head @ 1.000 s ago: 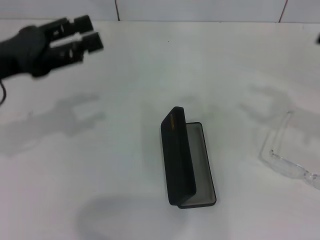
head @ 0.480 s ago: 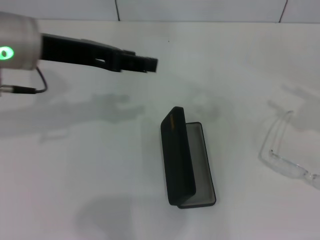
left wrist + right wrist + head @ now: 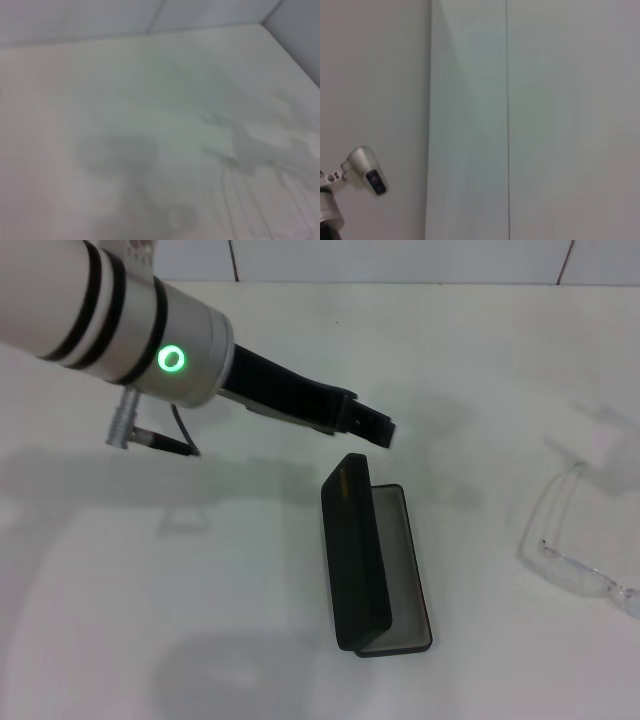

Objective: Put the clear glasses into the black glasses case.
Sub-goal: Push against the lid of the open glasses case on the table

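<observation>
The black glasses case point(image 3: 357, 558) lies open in the middle of the white table in the head view. Its lid stands on edge on the left, and the grey lining point(image 3: 398, 570) shows on the right with nothing in it. The clear glasses point(image 3: 572, 545) rest on the table at the right edge, well apart from the case. My left arm reaches in from the upper left. Its gripper point(image 3: 376, 428) hovers just beyond the far end of the case lid and is seen edge-on. The right gripper is out of view.
The white table point(image 3: 200, 590) meets a tiled wall point(image 3: 400, 260) at the back. The left wrist view shows blurred table surface point(image 3: 125, 100) with shadows, and the wall behind it. The right wrist view faces a pale wall point(image 3: 545, 120), with a small silver device point(image 3: 365, 170) low in the picture.
My left arm has swung in from the far left toward the middle. Its gripper now hangs over the far end of the case. The case and glasses have not moved.
</observation>
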